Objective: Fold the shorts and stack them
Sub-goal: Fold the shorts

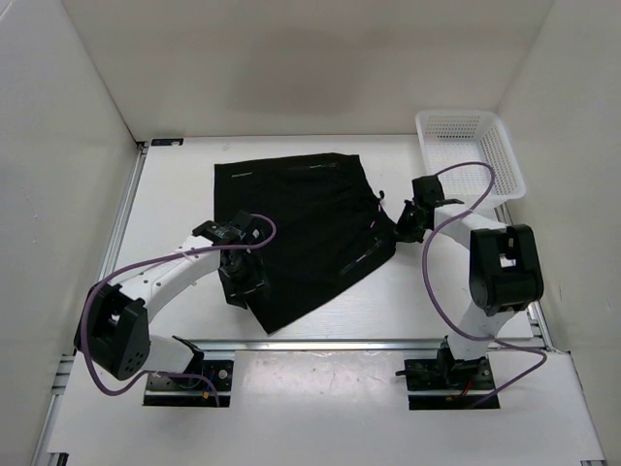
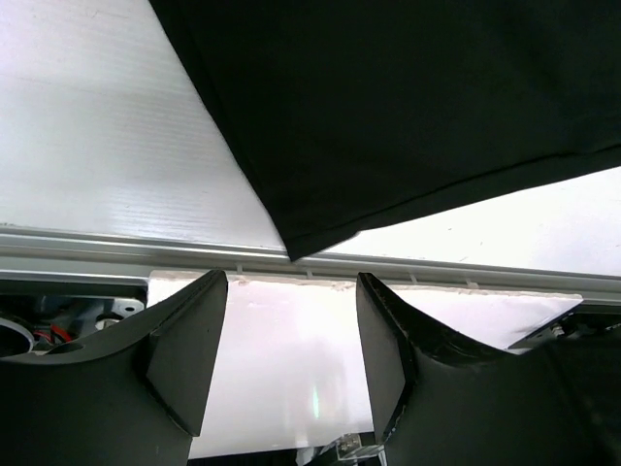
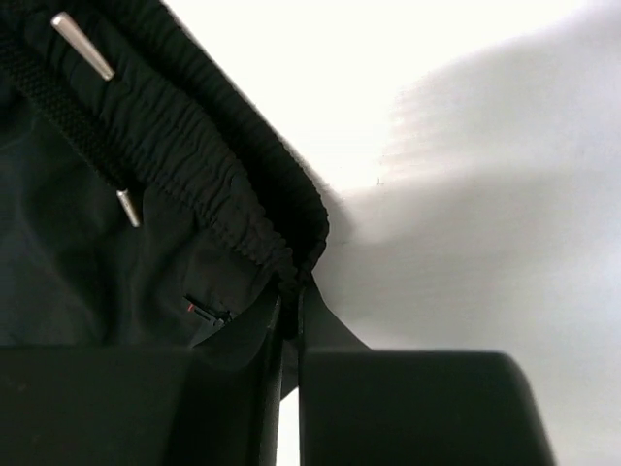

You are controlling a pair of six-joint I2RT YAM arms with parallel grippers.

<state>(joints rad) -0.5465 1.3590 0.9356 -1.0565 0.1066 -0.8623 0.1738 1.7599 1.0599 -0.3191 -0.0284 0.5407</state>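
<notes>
Closest in the right wrist view, the right gripper [image 3: 291, 313] has its two black fingers pressed together on the gathered elastic waistband of the plain black soft fabric shorts [image 3: 116, 252] — a closed pinch on the band's edge. Just at 10 o'clock of that pinch sits a tiny reddish mark [image 3: 191, 308] on a small tab, too small to read. Two silver metal drawstring tips [image 3: 82, 44] lie on the fabric towards 11 o'clock.

In the left wrist view the left gripper [image 2: 289, 282] stands with its jaws apart and nothing between them; a pointed corner of the shorts [image 2: 408, 116] hangs at 12 o'clock of the gap, clear of both fingers.

From above, the shorts [image 1: 301, 223] lie spread flat at the middle of the white table [image 1: 175, 194]. The right arm rises from its base at 5 o'clock, bends at a tall elbow and reaches towards 10 o'clock, so the right gripper [image 1: 403, 228] meets the garment's 3 o'clock edge. The left arm runs low from 7 o'clock, its forearm angled towards 2 o'clock — the left gripper [image 1: 243, 283] is over the garment's 8 o'clock edge. A white plastic mesh basket [image 1: 505, 160] sits at the table's 2 o'clock corner.
</notes>
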